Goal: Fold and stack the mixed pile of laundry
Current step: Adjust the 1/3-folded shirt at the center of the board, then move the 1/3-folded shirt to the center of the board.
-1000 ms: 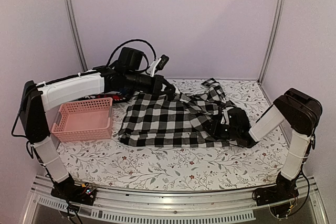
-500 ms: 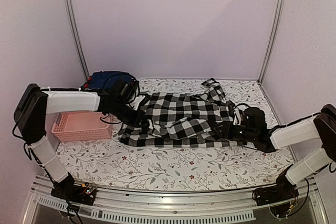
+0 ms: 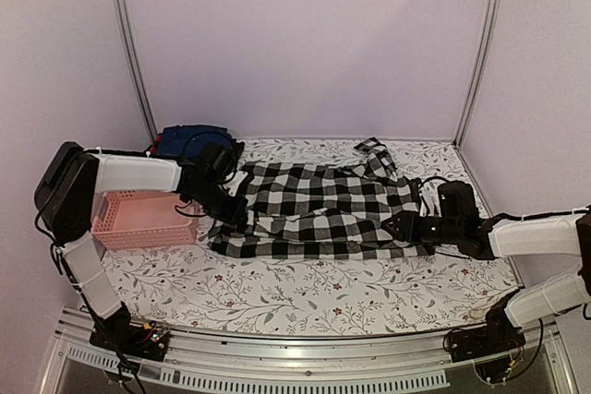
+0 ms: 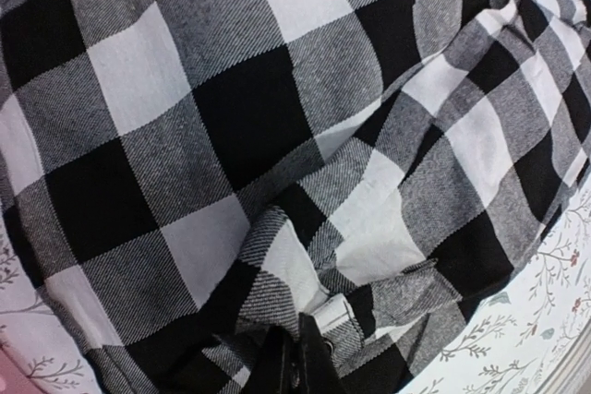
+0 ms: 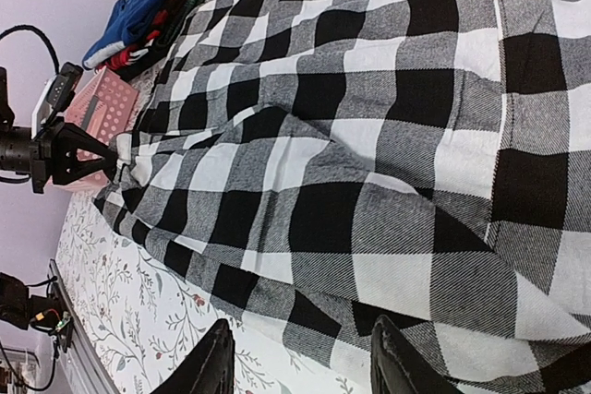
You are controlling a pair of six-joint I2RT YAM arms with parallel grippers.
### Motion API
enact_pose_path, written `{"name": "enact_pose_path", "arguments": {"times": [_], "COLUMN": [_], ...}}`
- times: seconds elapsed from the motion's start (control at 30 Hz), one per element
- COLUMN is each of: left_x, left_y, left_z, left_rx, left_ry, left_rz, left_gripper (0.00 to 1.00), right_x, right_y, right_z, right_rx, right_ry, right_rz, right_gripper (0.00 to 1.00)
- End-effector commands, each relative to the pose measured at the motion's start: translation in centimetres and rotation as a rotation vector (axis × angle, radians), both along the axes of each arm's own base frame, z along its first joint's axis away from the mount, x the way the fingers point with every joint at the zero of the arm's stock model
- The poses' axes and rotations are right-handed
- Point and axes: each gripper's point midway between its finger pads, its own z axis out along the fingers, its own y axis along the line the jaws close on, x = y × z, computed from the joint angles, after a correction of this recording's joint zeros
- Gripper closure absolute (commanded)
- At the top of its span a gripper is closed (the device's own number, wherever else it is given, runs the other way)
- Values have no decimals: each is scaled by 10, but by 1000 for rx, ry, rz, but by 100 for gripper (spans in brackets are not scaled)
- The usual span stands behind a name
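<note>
We see that the left arm [image 3: 134,173] and the right arm [image 3: 536,234] have white shells on their long links and black, blocky joints. Thin black cables [image 3: 196,143] loop beside the left wrist. The right gripper [image 5: 303,329] has black, rounded fingers [image 5: 214,362].

A twill weave is seen on the checked shirt [image 4: 231,108]: matt, soft, slightly fuzzy cloth, with fine diagonal ribbing in the grey squares. The desk [image 3: 305,292] is covered by a smooth, matt surface printed with flowers. The pink basket [image 3: 138,219] is made of smooth slotted plastic. The navy garment [image 3: 189,138] is seen as soft matt cloth. Dull brushed metal is shown by the near rail [image 3: 277,354].
</note>
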Motion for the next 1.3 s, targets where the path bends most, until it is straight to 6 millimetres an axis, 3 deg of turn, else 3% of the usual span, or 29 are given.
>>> {"name": "enact_pose_path", "arguments": {"times": [0.0,0.1,0.17,0.27,0.37,0.47,0.6,0.73,0.93,1.17,1.27], "left_x": [5,10,15,22,28,33,31,8,-47,-129,-151], "left_y": [20,33,30,18,-1,-12,-26,-34,-27,-19,-17], "left_z": [-15,-14,0,32,54,38,2,-29,-65,-82,-78], "left_rx": [104,164,137,40,-81,-90,-95,-101,-31,14,13], "left_ry": [2,-18,-51,-140,-199,-154,-69,-4,114,227,245], "left_rz": [36,101,116,116,94,94,92,104,152,169,161], "left_gripper": [94,74,66,52,44,44,56,58,63,67,67], "right_x": [15,25,33,49,69,82,85,66,19,-62,-88], "right_y": [7,16,22,33,44,57,68,63,48,43,44], "right_z": [6,6,10,19,22,3,-40,-81,-106,-107,-91], "right_rx": [-43,-73,-83,-89,-102,-116,-126,-130,-114,-73,-12], "right_ry": [-13,-7,-12,-25,-23,34,136,242,352,464,483], "right_rz": [60,108,127,151,172,211,256,272,273,312,331], "right_gripper": [50,49,48,46,45,45,45,45,45,44,44]}}
